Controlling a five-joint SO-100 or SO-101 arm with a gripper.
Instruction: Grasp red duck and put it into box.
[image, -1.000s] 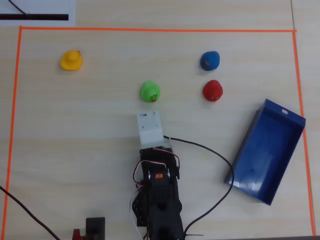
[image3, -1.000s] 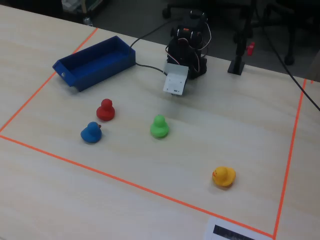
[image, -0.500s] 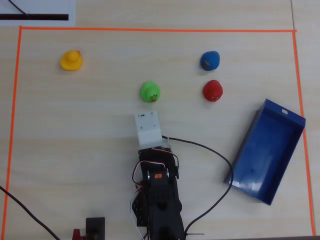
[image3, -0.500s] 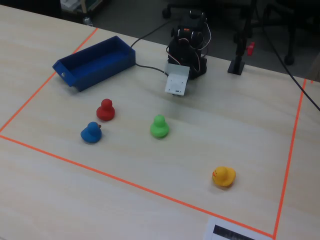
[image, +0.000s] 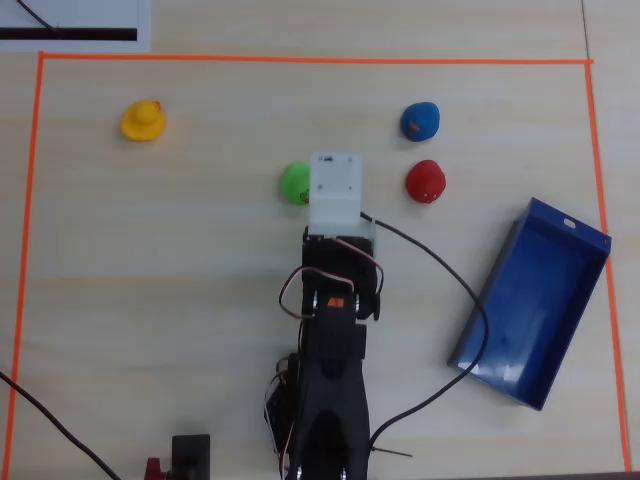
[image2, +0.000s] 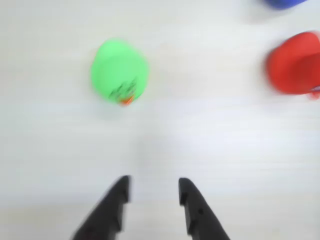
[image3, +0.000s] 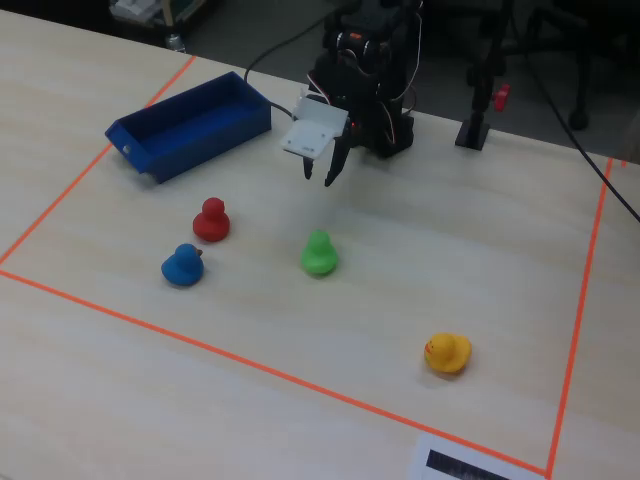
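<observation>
Hiding overhead: pincer (image2: 154, 191) tips apart

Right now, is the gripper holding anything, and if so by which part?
Nothing is held. The gripper is open and empty above bare table, with the green duck ahead and the red duck off to the right.

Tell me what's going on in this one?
A single arm is reaching out over a taped-off table with its tool open and empty, hanging above the surface. The red duck sits untouched beside the blue duck; the green duck lies nearest the tool. The box is empty, and a yellow duck sits far off.
</observation>
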